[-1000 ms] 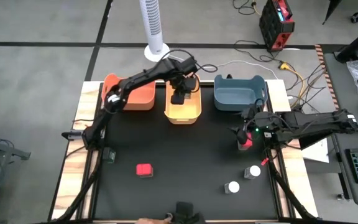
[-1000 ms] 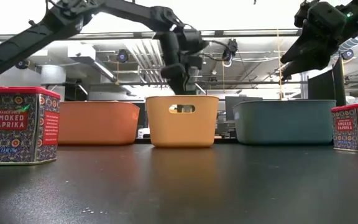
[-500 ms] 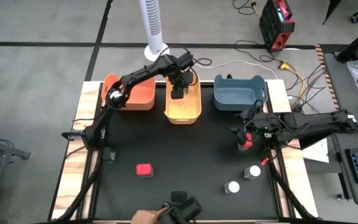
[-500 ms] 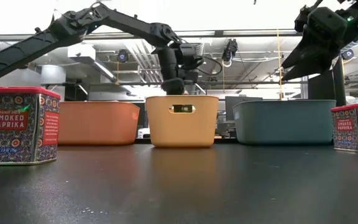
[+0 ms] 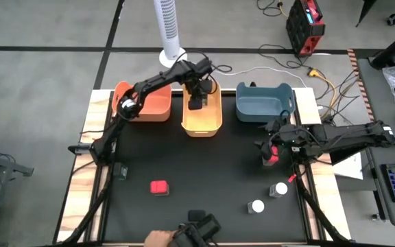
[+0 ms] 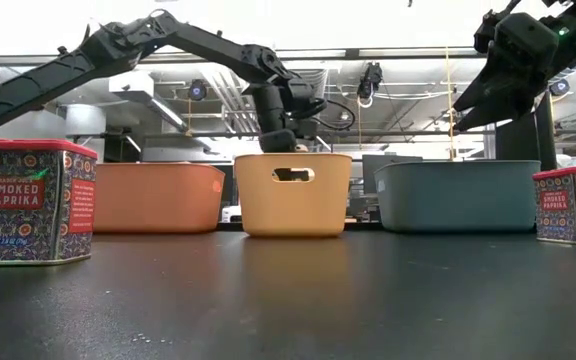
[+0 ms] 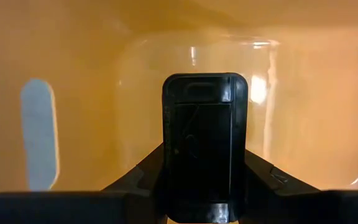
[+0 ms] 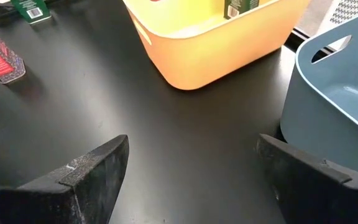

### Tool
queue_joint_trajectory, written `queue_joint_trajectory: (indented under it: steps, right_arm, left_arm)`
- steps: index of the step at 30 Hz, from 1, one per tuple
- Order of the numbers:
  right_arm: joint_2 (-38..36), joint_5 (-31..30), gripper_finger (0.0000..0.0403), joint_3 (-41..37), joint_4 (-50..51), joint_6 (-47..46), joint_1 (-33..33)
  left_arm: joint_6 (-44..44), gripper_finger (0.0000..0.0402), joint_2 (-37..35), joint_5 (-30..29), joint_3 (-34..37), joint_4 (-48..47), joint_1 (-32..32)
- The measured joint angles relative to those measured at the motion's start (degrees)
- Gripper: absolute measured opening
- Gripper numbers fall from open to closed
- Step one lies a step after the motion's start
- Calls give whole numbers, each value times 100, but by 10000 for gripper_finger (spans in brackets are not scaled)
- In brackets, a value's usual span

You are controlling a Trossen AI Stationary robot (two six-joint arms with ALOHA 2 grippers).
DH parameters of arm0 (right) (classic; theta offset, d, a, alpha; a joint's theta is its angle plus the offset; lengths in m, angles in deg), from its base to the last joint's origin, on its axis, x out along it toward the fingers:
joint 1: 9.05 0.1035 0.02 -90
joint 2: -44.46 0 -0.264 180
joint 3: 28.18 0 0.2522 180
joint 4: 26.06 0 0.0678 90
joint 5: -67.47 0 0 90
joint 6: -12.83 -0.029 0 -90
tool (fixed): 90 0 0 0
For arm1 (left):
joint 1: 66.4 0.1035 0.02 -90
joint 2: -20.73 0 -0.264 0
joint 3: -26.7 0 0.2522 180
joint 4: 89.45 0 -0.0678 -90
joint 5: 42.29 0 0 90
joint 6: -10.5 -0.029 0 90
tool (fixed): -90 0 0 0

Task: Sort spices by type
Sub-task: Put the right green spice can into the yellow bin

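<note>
My left gripper point(image 5: 197, 101) is down inside the yellow bin point(image 5: 202, 126), shut on a black boxy spice point(image 7: 204, 146), whose green label point(image 8: 240, 6) shows above the rim in the right wrist view. My right gripper point(image 5: 269, 151) is open and hovers over a red spice tin point(image 6: 573, 205) that stands on the table. The other red tin point(image 5: 159, 186) stands near the table's left. Another black spice point(image 5: 120, 171) lies by the left edge. Two white-capped jars point(image 5: 256, 206) point(image 5: 278, 189) stand at the near right. My left gripper pinches the black spice box by its two long sides point(image 7: 166, 155), one finger on each, coming from above and pointing down into the yellow bin. The box lies along the fingers. Whether its far end rests on the bin floor cannot be told.
An orange bin point(image 5: 149, 103) stands left of the yellow one and a blue bin point(image 5: 265, 103) to its right, all along the far edge. At the near edge a person's hand point(image 5: 158, 238) holds a dark object point(image 5: 199, 228).
My left gripper has gone down into the yellow bin with the black box and shifted a little toward the far edge. At the near edge the person's hand and dark object have moved in over the table.
</note>
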Motion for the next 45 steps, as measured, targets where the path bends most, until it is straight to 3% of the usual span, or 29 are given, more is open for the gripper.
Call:
queue_joint_trajectory:
  steps: [5,21,32,36,41,45]
  right_arm:
    - [0,1,343,-2,0,0,0]
    - [0,-2,343,-2,-9,7,2]
    - [0,0,343,-2,-7,4,1]
    - [0,0,343,-2,-7,4,0]
    - [0,-1,343,-2,-7,4,0]
    - [0,1,343,-2,-7,4,2]
  left_arm:
    - [40,107,0,377,46,7,55]
    - [41,107,-9,372,515,157,77]
    - [79,200,-9,371,524,214,75]
    - [83,207,-10,321,521,221,75]
    - [84,208,-87,-279,471,172,66]
    - [101,209,-87,-246,241,50,66]
